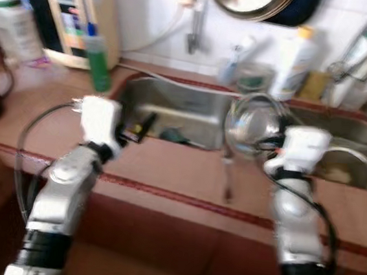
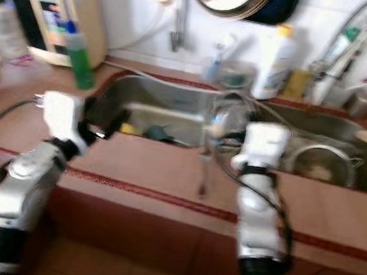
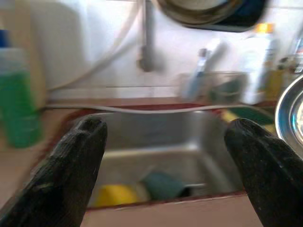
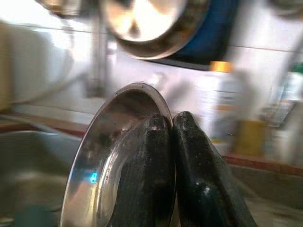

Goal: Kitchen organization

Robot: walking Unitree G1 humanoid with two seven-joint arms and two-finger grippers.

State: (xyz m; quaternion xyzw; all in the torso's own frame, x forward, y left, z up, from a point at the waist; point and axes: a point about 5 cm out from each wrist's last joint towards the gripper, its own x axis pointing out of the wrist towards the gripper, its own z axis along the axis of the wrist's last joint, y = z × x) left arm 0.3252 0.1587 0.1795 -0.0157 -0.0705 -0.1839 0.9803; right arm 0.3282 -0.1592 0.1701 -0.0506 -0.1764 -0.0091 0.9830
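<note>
Two silver arms reach over the reddish-brown table [image 1: 167,168] toward the steel double sink [image 1: 174,101]. Right pincer [image 4: 171,142], clamped on a shiny round steel bowl's [image 4: 113,156] rim, holds it above the sink's divider; left pincer [image 3: 165,146] gapes empty. Judged: mid-carry, needing a landing spot. Blur obscures sink contents.

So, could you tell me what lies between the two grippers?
In the left eye view, the left sink basin lies between the open left gripper and the right gripper holding the steel bowl.
</note>
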